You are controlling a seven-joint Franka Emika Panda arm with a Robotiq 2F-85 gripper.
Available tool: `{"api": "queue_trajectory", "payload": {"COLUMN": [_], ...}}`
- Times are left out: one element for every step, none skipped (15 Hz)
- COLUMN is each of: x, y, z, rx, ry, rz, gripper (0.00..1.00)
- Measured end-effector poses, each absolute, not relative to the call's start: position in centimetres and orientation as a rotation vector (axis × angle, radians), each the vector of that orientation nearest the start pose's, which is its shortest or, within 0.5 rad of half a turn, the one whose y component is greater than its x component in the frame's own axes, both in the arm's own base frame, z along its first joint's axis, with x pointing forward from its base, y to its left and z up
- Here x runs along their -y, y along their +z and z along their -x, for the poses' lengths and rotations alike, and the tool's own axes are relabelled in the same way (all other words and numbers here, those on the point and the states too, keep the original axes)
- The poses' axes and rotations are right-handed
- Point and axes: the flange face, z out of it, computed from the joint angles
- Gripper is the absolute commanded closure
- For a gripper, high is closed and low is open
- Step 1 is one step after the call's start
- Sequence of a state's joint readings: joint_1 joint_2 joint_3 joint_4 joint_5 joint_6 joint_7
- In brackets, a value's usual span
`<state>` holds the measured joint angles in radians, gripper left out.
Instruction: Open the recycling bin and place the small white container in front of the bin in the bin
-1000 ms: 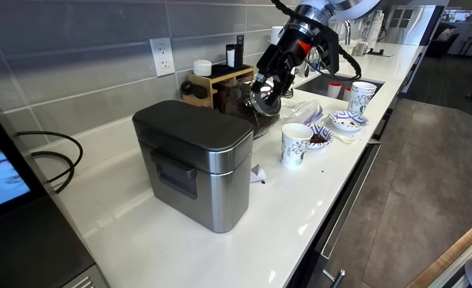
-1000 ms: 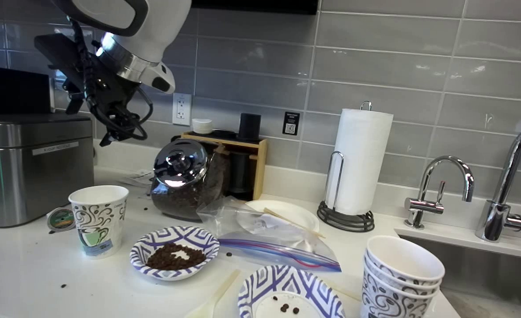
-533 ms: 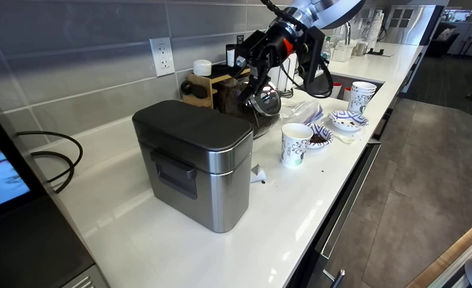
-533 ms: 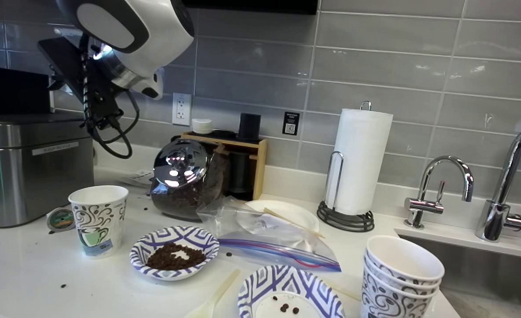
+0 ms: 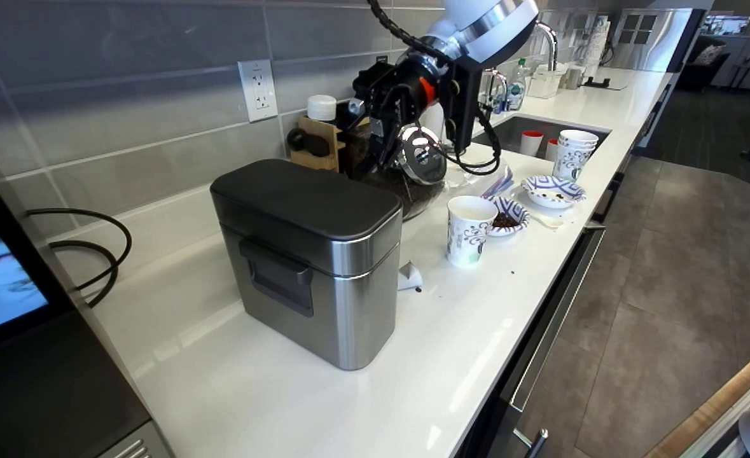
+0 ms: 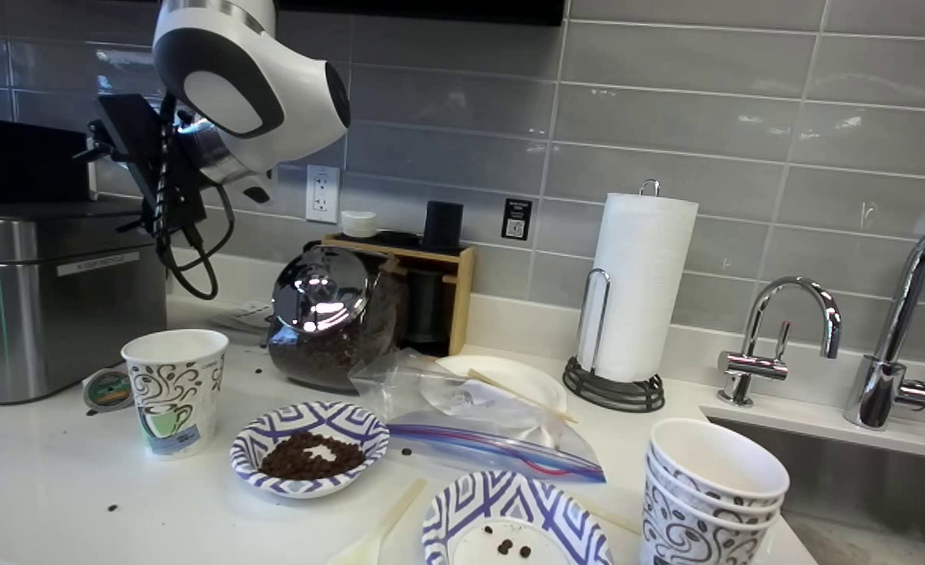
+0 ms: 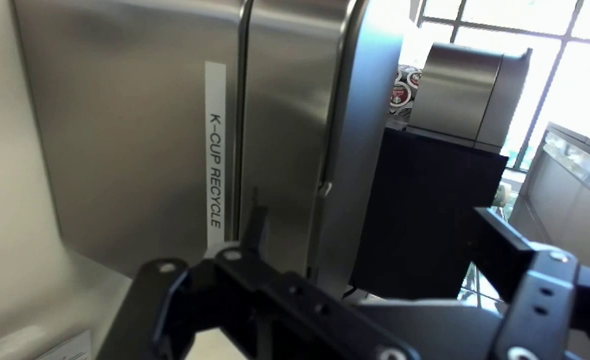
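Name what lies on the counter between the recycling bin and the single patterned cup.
The small white container, with a dark speck beside it; both exterior views show this.

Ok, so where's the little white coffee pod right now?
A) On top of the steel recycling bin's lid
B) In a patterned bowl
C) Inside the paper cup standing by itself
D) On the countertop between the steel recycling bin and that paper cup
D, because the exterior views show the coffee pod lying on the countertop between the steel recycling bin and the lone paper cup.
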<state>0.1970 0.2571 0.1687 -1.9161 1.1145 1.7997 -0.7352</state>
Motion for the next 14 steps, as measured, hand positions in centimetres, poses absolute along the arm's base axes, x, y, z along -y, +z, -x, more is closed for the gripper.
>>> {"api": "queue_trajectory", "payload": {"x": [-28.3,-28.8,-29.2,-29.6,-30.0,-30.2,-30.5,-30.6,-30.8,-30.9,-31.0,-31.0,-31.1,-31.1], "y": [37.7,37.5,37.4,37.4,37.4,37.4,37.5,37.5,37.6,37.7,37.8,37.9,38.0,38.0], "z": [-53.1,-53.4,-53.6,-53.8,-53.9,-54.1,-54.2,-54.3,-54.4,-54.5,-54.6,-54.6,-54.7,-54.7], "rx": [0.584,0.568,0.551,0.535,0.517,0.502,0.488,0.475,0.464,0.454,0.443,0.433,0.423,0.414], "ry": [0.168,0.179,0.191,0.201,0.21,0.218,0.224,0.231,0.238,0.244,0.252,0.259,0.268,0.278], "rz": [1.939,1.933,1.928,1.923,1.919,1.916,1.913,1.911,1.911,1.912,1.914,1.915,1.915,1.916], "gripper": [0.0,0.0,0.0,0.0,0.0,0.0,0.0,0.0,0.0,0.0,0.0,0.0,0.0,0.0]}}
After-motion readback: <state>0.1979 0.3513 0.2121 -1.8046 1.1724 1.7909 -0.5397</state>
